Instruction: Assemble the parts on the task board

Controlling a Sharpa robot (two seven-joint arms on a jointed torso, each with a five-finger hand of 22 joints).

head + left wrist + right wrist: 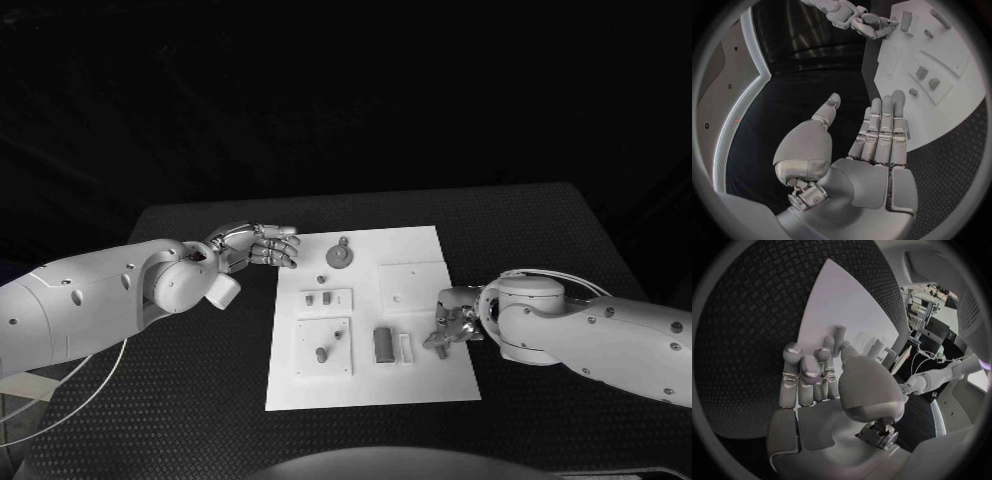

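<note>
Honestly, the right hand [451,330] is curled at the task board [433,385] edge, pinching a small part [438,339] I think. Left hand [260,245] hovers flat, fingers together, holding nothing. A loose pinch could drop or skew it before seating.

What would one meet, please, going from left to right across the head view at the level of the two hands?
Left arm → left hand → task board → right hand → right arm.
</note>
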